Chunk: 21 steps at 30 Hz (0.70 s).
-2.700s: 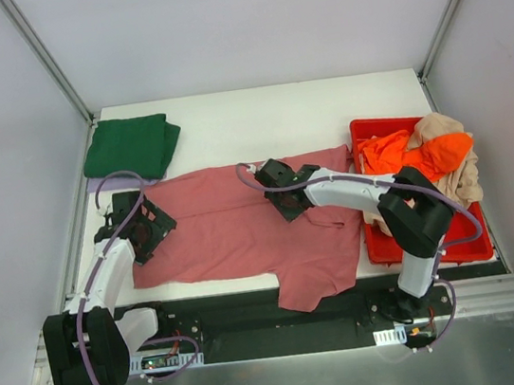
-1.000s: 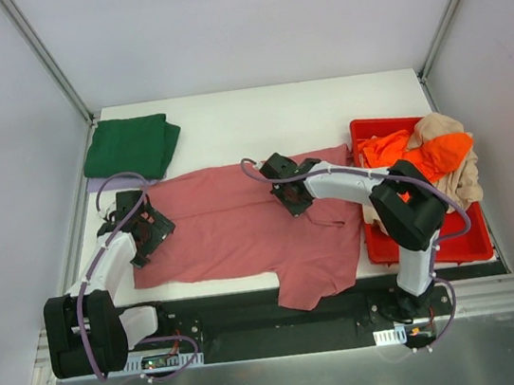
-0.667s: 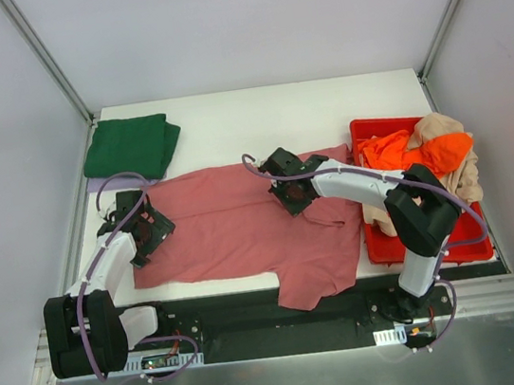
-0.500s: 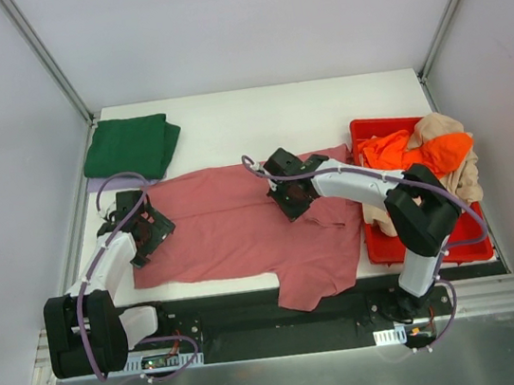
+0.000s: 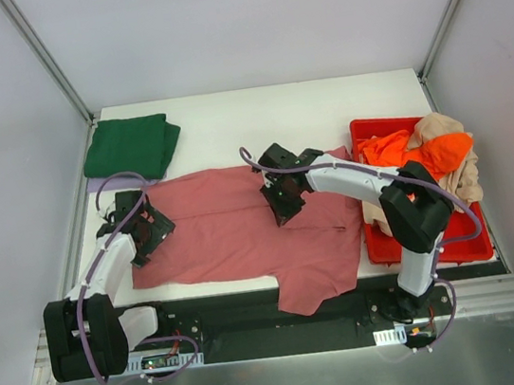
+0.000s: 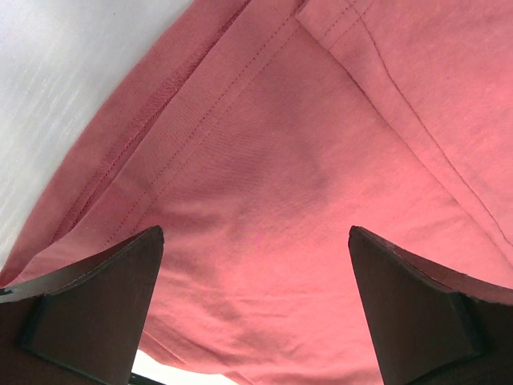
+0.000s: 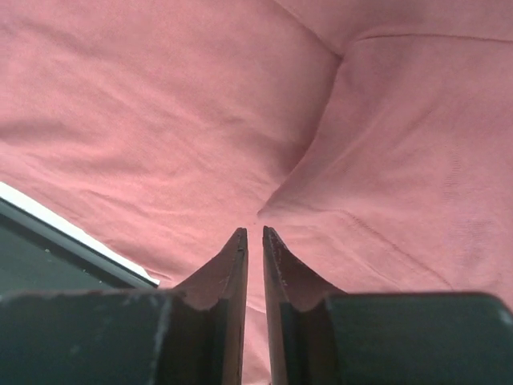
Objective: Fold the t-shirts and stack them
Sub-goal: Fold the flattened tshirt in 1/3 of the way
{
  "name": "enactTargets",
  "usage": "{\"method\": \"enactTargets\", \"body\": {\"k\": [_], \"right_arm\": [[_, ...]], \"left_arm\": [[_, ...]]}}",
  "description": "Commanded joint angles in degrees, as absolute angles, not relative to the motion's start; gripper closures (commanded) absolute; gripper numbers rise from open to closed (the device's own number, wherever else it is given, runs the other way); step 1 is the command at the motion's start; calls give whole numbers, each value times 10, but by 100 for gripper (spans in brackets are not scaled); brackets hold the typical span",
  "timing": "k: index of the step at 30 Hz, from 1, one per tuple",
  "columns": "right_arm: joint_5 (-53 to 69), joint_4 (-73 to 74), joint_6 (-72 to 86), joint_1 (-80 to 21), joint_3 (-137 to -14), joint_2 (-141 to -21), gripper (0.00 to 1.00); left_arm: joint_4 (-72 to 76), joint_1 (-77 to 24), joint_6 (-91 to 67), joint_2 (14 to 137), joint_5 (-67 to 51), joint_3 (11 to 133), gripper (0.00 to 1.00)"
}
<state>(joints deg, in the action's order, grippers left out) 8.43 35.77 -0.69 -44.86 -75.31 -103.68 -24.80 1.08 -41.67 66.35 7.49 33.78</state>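
Observation:
A dusty rose-red t-shirt (image 5: 225, 235) lies spread flat across the front of the white table, with one sleeve hanging over the near edge. My left gripper (image 5: 143, 229) is open, its jaws wide apart just above the shirt's left hem (image 6: 280, 160). My right gripper (image 5: 276, 207) is shut, its tips low over the middle of the shirt beside a fold (image 7: 321, 176); I see no cloth between the jaws. A folded dark green t-shirt (image 5: 131, 145) lies at the back left. An orange t-shirt (image 5: 419, 152) and a beige one (image 5: 461, 178) are heaped in the bin.
A rigid red plastic bin (image 5: 427, 240) stands at the table's right edge. A strip of pale lilac cloth (image 5: 95, 185) shows just in front of the green shirt. White walls with metal corner posts enclose the table (image 5: 257, 121). The black base rail runs along the near edge.
My right gripper has slid a little to the left over the shirt, and its jaws have closed. The wrinkle near the shirt's right side is flatter. The left arm has hardly moved.

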Motion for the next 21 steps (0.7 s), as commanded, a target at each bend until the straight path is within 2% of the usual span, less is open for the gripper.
{"method": "enactTargets", "body": {"k": [1, 2, 3, 7, 8, 13, 21], "right_arm": [[141, 339, 32, -452, -759, -1031, 75], [142, 331, 30, -452, -753, -1021, 71], [133, 327, 26, -451, -746, -1007, 61], [48, 330, 33, -442, -709, -941, 10], [27, 330, 36, -439, -695, -924, 4], [-47, 330, 61, -378, -646, -883, 4], [-27, 318, 54, -293, -671, -976, 4]], "left_arm": [[-271, 6, -435, 628, 74, 340, 1], [-279, 7, -440, 623, 76, 343, 1], [-286, 7, -445, 616, 76, 347, 1], [-294, 7, -454, 600, 58, 372, 1], [-294, 7, -445, 600, 46, 381, 1], [-282, 2, -435, 637, 42, 442, 1], [-235, 2, -390, 820, 4, 537, 1]]}}
